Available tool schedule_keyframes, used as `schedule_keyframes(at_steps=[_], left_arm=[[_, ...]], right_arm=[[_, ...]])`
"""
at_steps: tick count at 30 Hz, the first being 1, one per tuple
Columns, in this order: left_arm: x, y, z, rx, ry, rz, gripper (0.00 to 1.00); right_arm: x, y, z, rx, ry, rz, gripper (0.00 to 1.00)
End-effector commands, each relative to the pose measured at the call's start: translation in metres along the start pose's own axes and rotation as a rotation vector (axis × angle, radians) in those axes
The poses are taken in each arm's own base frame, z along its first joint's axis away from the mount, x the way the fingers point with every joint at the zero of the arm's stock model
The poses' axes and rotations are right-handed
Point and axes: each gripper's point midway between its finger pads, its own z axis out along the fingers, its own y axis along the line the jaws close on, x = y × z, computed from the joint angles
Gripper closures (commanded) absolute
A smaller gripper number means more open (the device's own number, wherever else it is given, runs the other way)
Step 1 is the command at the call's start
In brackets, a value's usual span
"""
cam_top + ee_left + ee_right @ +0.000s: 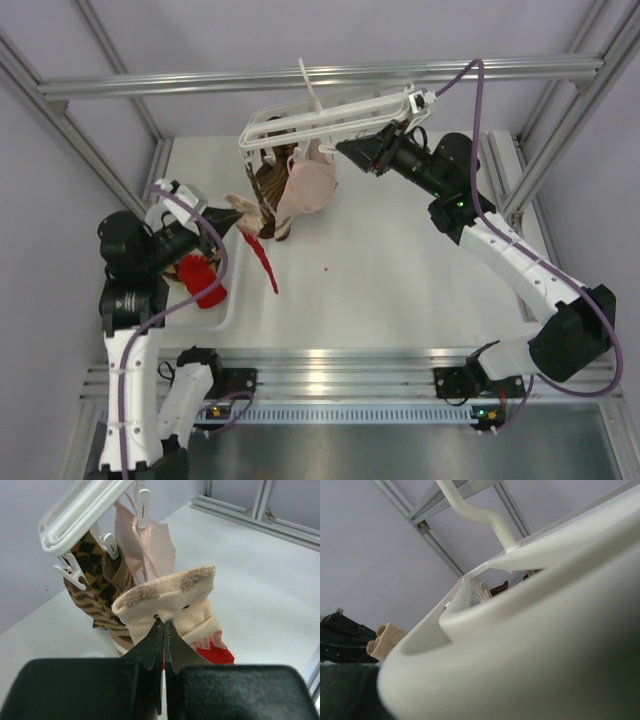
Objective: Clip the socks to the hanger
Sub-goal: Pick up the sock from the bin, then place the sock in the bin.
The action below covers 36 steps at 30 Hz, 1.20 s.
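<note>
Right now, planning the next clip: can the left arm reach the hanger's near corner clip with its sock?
Likely yes: the left gripper holds the beige sock near that clip on the hanger, nothing between them.

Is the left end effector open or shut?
Shut. The left end effector pinches the beige sock, fingertips pressed together.

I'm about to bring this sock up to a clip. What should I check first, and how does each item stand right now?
1. Left gripper shut on the beige sock at its cuff: ok.
2. Right gripper firm on the hanger: ok.
3. Brown sock and pink sock hang from the hanger: ok.
4. Corner clip free: cannot tell.
5. Cuff at a clip: not ok, it is apart from all of them.
</note>
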Motion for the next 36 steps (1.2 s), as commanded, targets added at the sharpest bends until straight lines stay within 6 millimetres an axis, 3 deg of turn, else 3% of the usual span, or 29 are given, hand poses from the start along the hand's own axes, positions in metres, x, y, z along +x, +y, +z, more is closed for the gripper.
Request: schedule_keyframes(at_steps=[1, 8, 12, 15, 19, 24, 34, 36], left_arm=[[-0.031, 0.002, 0.030, 0.113, -0.072, 0.017, 1.00], [-0.026, -0.042, 0.093, 0.199, -0.035, 0.226, 1.00], [-0.039, -0.044, 0.113, 0.144, -0.097, 0.320, 1.00], [-0.037, -0.045, 0.122, 0.131, -0.133, 0.452, 1.00], [-0.033, -0.032, 0.140, 0.102, -0.075, 0.482, 1.00], [-0.030, -0.032, 0.146, 0.106, -0.068, 0.480, 1.00], [-0.025, -0.032, 0.144, 0.093, -0.045, 0.422, 1.00], [-0.022, -0.032, 0.146, 0.114, -0.008, 0.437, 1.00]], right_arm=[[-0.010, 0.010, -0.001, -0.048, -0.021, -0.038, 1.00], [-0.005, 0.010, -0.004, -0.054, -0.010, -0.051, 1.00], [-0.003, 0.011, -0.005, -0.065, 0.004, -0.063, 1.00], [-0.002, 0.011, -0.007, -0.069, 0.011, -0.088, 1.00], [-0.005, 0.003, -0.011, -0.043, 0.018, -0.108, 1.00], [-0.019, -0.010, -0.016, -0.005, -0.025, -0.114, 1.00], [-0.041, 0.012, -0.015, -0.106, -0.070, -0.150, 1.00], [-0.034, 0.013, -0.016, -0.112, -0.026, -0.159, 1.00]])
